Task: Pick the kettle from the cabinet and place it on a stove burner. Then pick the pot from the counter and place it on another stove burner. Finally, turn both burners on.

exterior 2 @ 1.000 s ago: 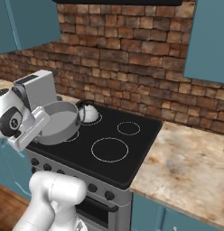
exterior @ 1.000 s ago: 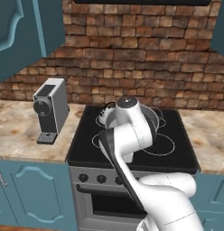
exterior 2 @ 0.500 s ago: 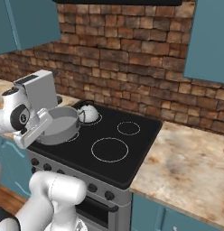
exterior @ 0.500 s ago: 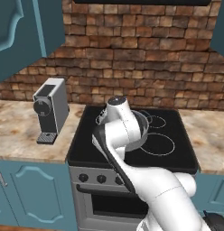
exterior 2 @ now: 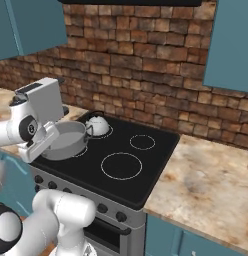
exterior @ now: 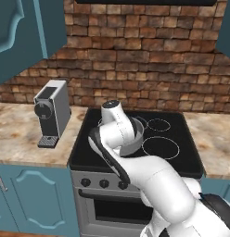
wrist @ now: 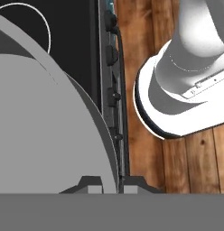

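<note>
The grey pot (exterior 2: 66, 141) hangs low over the front-left stove burner of the black cooktop (exterior 2: 146, 165), tilted slightly. My gripper (exterior 2: 49, 148) is shut on the pot's near rim. In the hand view the pot (wrist: 37, 126) takes up the left side and its rim runs between my fingertips (wrist: 90, 182). The silvery kettle (exterior 2: 97, 125) stands on the back-left stove burner, just behind the pot. In the left base view my arm covers most of the pot (exterior: 135, 136). A white ring (wrist: 45, 25) shows beyond the pot.
A grey coffee machine (exterior: 52, 111) stands on the marbled counter (exterior: 19, 139) left of the stove. The largest ring (exterior: 159, 147) and the smallest ring (exterior: 158, 124) lie on the right half. Knobs (exterior: 104, 183) line the stove front. A teal wall cabinet door (exterior: 19, 32) hangs shut above.
My arm has lowered the pot a little over the front left of the cooktop. The kettle has not moved.
</note>
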